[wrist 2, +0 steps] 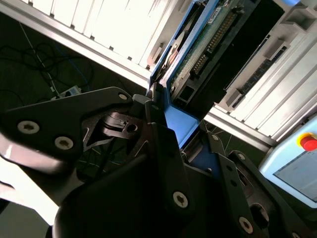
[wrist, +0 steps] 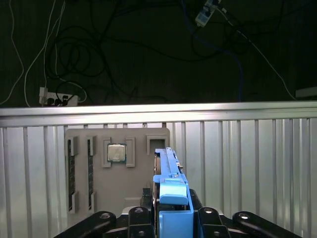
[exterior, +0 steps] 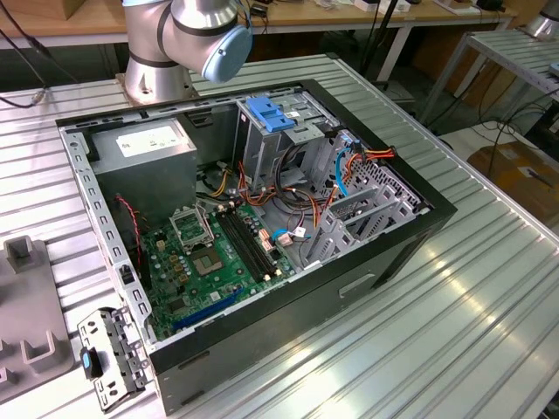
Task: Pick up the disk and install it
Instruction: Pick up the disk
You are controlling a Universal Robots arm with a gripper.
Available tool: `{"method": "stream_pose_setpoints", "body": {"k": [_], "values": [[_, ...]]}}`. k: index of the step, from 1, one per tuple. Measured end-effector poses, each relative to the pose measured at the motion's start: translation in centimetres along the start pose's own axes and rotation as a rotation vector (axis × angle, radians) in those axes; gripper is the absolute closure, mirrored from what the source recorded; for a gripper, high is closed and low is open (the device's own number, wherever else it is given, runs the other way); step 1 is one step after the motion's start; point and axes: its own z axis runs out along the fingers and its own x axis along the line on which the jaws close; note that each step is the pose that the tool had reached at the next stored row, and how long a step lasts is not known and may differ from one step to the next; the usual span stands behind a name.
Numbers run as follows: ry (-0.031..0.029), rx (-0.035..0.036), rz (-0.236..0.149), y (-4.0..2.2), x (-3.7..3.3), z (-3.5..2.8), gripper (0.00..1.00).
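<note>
Table (exterior: 489, 297) of ribbed metal carries an open computer case (exterior: 262, 336). In the first wrist view the gripper (wrist: 173, 215) clamps the disk (wrist: 167, 171) on edge, its long axis pointing straight away from the gripper, toward a grey tray (wrist: 116, 198) holding a chip (wrist: 116, 152).

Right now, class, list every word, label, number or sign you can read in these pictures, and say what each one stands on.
None can be read; there is nothing to quote.
White label on the power supply: too small to read.
Sticker on the disk, held in the gripper: blurred.
Markings on the processor chip: too small to read.
Screen on the control panel: illegible.
</note>
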Motion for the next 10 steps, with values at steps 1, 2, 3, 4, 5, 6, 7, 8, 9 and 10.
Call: {"method": "stream_pose_setpoints", "body": {"k": [1,2,3,4,5,6,7,8,9,10], "values": [[0.0000,-0.0001,0.000,0.00,0.00,-0.05,0.63],[0.0000,-0.0001,0.000,0.00,0.00,-0.10,0.63],[0.0000,-0.0001,0.000,0.00,-0.01,-0.15,0.63],[0.0000,0.0000,0.000,0.00,-0.01,-0.18,0.63],[0.0000,0.0000,0.000,0.00,-0.01,-0.25,0.63],[0.0000,0.0000,0.000,0.00,-0.02,-0.36,0.63],[0.0000,0.0000,0.000,0.00,-0.02,-0.41,0.63],[0.0000,0.0000,0.000,0.00,-0.02,-0.45,0.63],[0.0001,-0.0001,0.000,0.00,-0.02,-0.51,0.63],[0.0000,-0.0001,0.000,0.00,-0.02,-0.55,0.63]]}}
